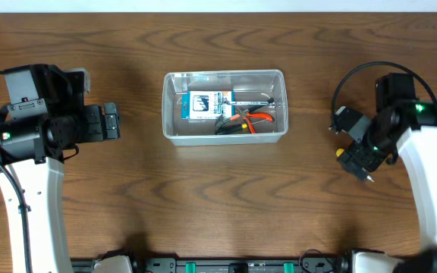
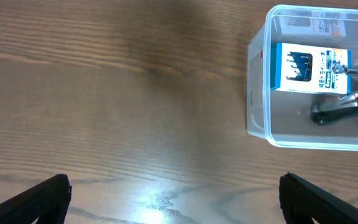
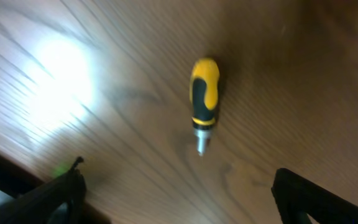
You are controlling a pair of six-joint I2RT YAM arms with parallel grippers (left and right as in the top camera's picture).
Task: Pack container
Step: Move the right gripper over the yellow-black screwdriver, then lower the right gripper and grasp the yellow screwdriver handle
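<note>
The clear plastic container (image 1: pixel 169 106) stands at the table's middle; it also shows in the left wrist view (image 2: pixel 257 87). In it lie a blue and white card package (image 1: pixel 203 105) and orange-handled pliers (image 1: pixel 243 121). My left gripper (image 1: pixel 111 121) is open and empty, left of the container and apart from it (image 2: pixel 176 186). A stubby yellow and black screwdriver (image 3: pixel 204 99) lies on the table at the right. My right gripper (image 3: pixel 179 186) is open well above it, not touching it. In the overhead view the right gripper (image 1: pixel 357 158) hides most of the screwdriver (image 1: pixel 341 152).
The brown wooden table (image 1: pixel 226 197) has bare wood in front of and behind the container. A black cable (image 1: pixel 355 72) loops off the right arm. The table's far edge runs along the top of the overhead view.
</note>
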